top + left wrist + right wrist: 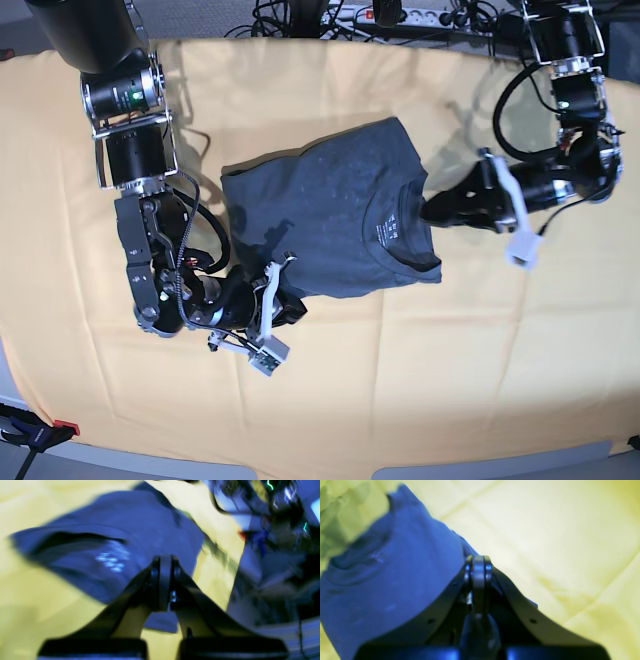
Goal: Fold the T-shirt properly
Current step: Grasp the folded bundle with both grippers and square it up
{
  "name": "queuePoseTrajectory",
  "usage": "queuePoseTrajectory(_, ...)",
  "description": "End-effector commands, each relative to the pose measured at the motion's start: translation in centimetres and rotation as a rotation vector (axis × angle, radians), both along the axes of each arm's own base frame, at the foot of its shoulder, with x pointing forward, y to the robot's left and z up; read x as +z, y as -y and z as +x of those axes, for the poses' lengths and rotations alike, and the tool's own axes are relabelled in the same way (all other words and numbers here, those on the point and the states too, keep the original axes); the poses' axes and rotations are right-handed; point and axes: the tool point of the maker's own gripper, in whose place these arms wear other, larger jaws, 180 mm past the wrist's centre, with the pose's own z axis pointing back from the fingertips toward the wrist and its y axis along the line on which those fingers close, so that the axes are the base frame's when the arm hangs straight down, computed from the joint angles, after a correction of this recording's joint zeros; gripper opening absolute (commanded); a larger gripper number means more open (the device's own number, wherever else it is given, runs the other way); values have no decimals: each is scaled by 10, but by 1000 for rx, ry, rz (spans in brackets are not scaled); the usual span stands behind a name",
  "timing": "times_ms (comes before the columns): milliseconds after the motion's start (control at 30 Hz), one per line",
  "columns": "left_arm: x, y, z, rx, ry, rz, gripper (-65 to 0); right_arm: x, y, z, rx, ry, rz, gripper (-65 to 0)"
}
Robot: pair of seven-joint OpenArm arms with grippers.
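Closest to us in the left wrist view, the left gripper [165, 580] fills the lower centre with its jaws pressed together; no fabric shows between them. Behind it the T-shirt [112, 542] spreads across the middle and left of the frame on the yellow cloth [37, 610], blurred, with the neckline [75, 537] in the left half. The other robot arm, with a cable on it, fills the upper right.

Next, in the right wrist view, the right gripper [478, 580] sits at lower centre, jaws likewise closed with nothing visibly between them. The T-shirt [395, 580] covers the left half, and the yellow cloth [557, 542] runs off to the right.

From the base view we see the T-shirt [340, 215] partly folded at the centre of the frame, neckline [395, 230] toward the right. The left gripper [432, 210] reaches in from the right and is in the air, in front of the collar edge. The right gripper [285, 300] is in the air above the lower edge of the T-shirt, left of centre.

We judge the main risk to be an empty pinch: both grippers are closed in the air above the T-shirt, and if either misses the thin fabric, one side would stay put and the fold would skew. Catching the yellow cloth [450, 380] along with the hem would drag it up and wrinkle things.
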Motion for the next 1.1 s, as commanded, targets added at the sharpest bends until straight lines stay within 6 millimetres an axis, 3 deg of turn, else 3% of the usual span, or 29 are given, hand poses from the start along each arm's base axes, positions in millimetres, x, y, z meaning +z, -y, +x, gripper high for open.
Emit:
queuePoseTrajectory(0,10,8,0,-42,53,28,-650,25,-5,16,5,60,38,-650)
queuePoseTrajectory(133,-13,44,-20,-182,72,190,-650,12,4,28,-10,68,-57,-650)
queuePoseTrajectory(267,-48,60,-27,-237,87,351,-650,-19,12,24,-22,-10,-119,-650)
queuePoseTrajectory(400,-78,63,-23,-223,111,477,-650,-44,20,14,3,-62,-162,-650)
queuePoseTrajectory(633,-121,44,-13,-157,97,657,-650,-50,44,6,-4,-127,-178,-650)
queuePoseTrajectory(733,-123,19,5,-102,110,751,-650,-54,52,-5,-3,-205,-161,-650)
queuePoseTrajectory(833,-108,-3,33,-27,181,814,-650,-53,51,-15,0,-256,-95,-650)
queuePoseTrajectory(933,-92,-12,57,30,267,822,-650,-56,52,-31,14,-305,-59,-650)
queuePoseTrajectory(1067,-84,-17,89,100,368,736,-650,-57,45,-60,69,-363,-25,-650)
